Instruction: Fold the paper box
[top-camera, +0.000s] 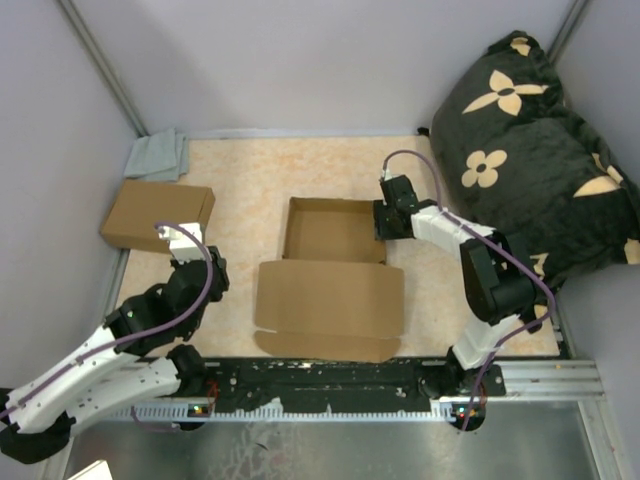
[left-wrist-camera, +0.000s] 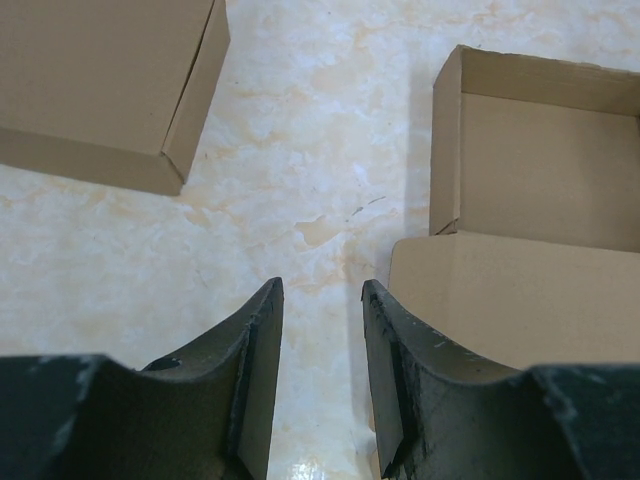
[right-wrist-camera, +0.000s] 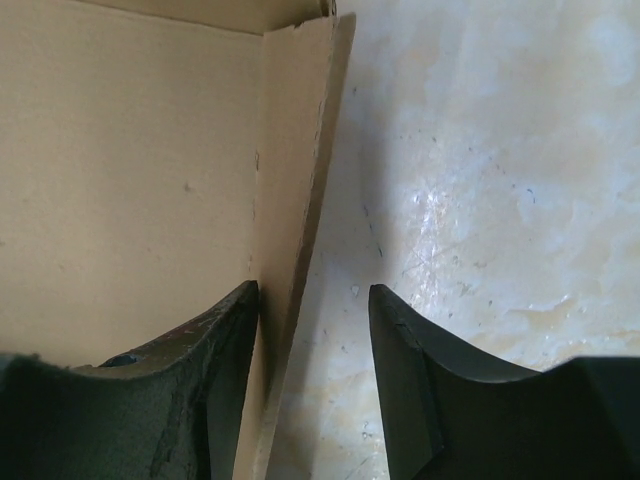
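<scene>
Your box (top-camera: 330, 265) sits mid-table with its tray walls standing at the far half and its lid (top-camera: 330, 300) lying flat toward you. Your right gripper (right-wrist-camera: 312, 295) is released and straddles the tray's right wall (right-wrist-camera: 292, 150), one finger inside against it and the other standing off outside, probably to square that wall. Your left gripper (left-wrist-camera: 322, 288) hangs parted and empty over the table (left-wrist-camera: 300, 150) just beside the lid's left edge, well placed, I judge, to raise the lid next.
</scene>
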